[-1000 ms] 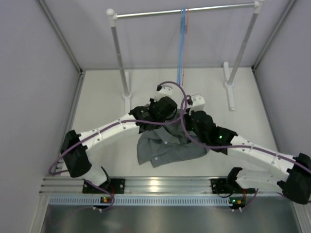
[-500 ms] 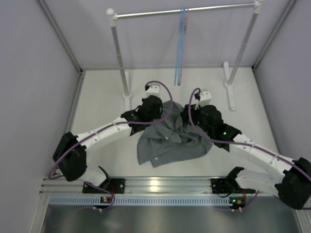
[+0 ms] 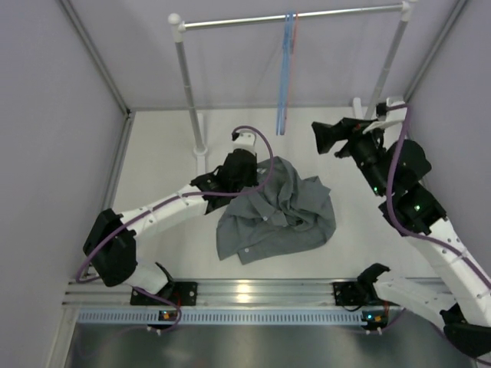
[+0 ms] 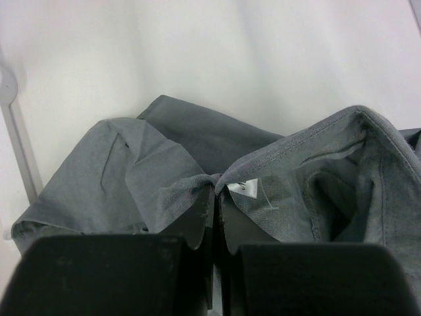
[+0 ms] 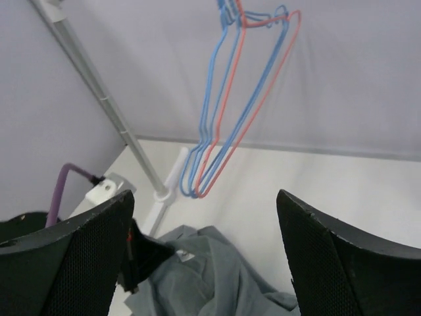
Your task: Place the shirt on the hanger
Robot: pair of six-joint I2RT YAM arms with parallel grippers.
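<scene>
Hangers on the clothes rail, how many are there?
3, bunched together on the rail: two light blue hangers and one pink hanger beside them. Another could be hidden behind these.

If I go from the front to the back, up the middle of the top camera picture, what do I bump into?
Metal rail → grey shirt → wire hangers

The right gripper [image 3: 326,138] has let go of the shirt [image 3: 284,211], and its jaws are wide open. The right arm is lifting up and swinging away to the back right, over by the rack's right post [image 3: 387,65]. The shirt is lying bunched up on the table [image 3: 161,153]. The left gripper [image 4: 217,210] is staying almost still with the collar.
</scene>
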